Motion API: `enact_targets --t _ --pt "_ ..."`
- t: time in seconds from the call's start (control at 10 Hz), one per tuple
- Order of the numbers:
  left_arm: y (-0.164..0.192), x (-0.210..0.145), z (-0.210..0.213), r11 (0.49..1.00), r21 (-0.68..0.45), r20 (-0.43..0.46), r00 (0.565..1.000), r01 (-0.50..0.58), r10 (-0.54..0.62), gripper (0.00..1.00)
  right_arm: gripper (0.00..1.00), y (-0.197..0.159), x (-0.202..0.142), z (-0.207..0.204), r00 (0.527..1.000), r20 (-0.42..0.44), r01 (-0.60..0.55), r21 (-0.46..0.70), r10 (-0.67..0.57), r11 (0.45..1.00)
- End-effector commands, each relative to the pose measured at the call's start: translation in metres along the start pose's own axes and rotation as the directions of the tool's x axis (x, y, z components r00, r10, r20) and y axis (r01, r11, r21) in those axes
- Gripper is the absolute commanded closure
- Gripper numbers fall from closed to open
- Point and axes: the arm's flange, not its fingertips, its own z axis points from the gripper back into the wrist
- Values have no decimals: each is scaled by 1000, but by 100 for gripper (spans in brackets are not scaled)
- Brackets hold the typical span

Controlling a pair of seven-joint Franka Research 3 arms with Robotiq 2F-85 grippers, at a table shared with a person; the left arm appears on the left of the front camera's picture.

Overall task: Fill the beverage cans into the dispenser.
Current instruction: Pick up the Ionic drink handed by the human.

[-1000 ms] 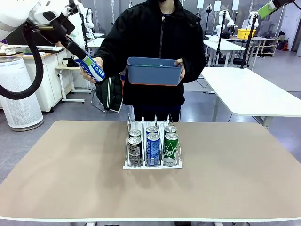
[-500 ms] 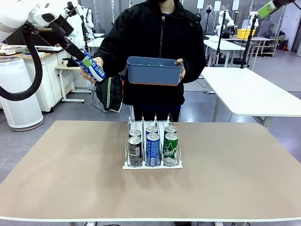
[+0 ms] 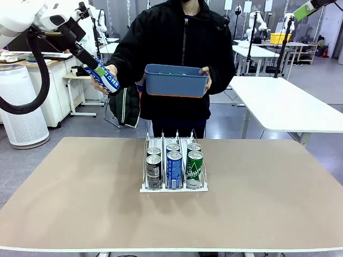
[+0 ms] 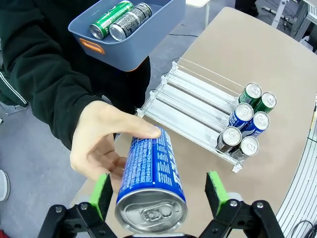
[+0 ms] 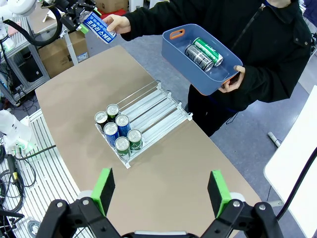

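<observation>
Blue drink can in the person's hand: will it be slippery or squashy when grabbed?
Probably stiff and heavy: the blue drink can with white lettering looks unopened, its silver top sealed. Its glossy round wall may slide between the green pads of the left gripper. Laid flat, it would likely roll.

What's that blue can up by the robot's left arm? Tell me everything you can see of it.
The blue can is slim and metal-looking, with white lettering and a silver top, its tab in place. It hangs tilted in the air, top toward the left gripper. The person's hand holds its body; the gripper's open green pads flank its top end, with a gap on one side.
</observation>
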Motion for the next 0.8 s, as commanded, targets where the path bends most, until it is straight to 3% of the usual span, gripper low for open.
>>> enact_targets --t 0.0,0.1,0.2,0.3,0.4,0.5,0.7 --pt "0 -3 0 999 -3 -29 999 39 -39 0 0 0 0 -1 1000 -3 0 4 0 1000" --pt "1 -2 1 1000 24 -35 999 6 -6 60 0 0 0 -1 1000 -3 0 4 0 1000" --pt "1 -3 2 999 37 -35 999 -1 2 60 0 0 0 -1 1000 -3 0 4 0 1000" --pt "1 -2 2 999 45 -36 999 -3 4 100 0 0 0 -1 1000 -3 0 4 0 1000" --pt "2 -2 2 999 52 -36 999 -3 5 66 0 0 0 -1 1000 -3 0 4 0 1000" --pt "2 -2 3 998 59 -30 999 -9 11 100 0 0 0 -1 1000 -3 0 4 0 1000" --pt "1 -1 2 998 58 -16 1000 -14 15 100 0 0 0 -1 1000 -3 0 4 0 1000"
